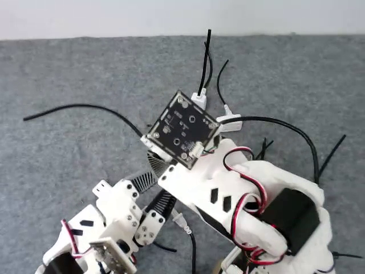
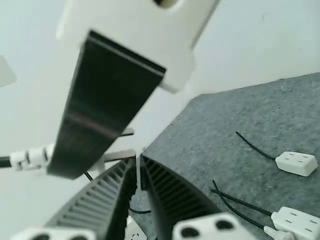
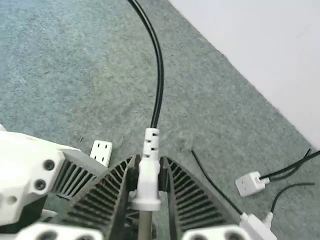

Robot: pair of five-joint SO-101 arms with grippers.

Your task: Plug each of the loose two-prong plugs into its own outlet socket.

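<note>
The right gripper [image 3: 148, 161] is clamping a white two-prong plug [image 3: 147, 192] between its ribbed fingers [image 3: 187, 195], the plug's black cable [image 3: 158, 75] trailing off across the grey mat [image 3: 60, 60]. The left gripper [image 2: 138, 167] is hanging just beside it, fingers drawn almost together, nothing I can make out between the tips. One white outlet socket [image 3: 101, 151] is lying near the left gripper, and a second socket [image 3: 250, 183] is lying farther off

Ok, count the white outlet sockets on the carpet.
3: one socket next to the left gripper, two farther off toward the wall. Others may be hidden.
</note>
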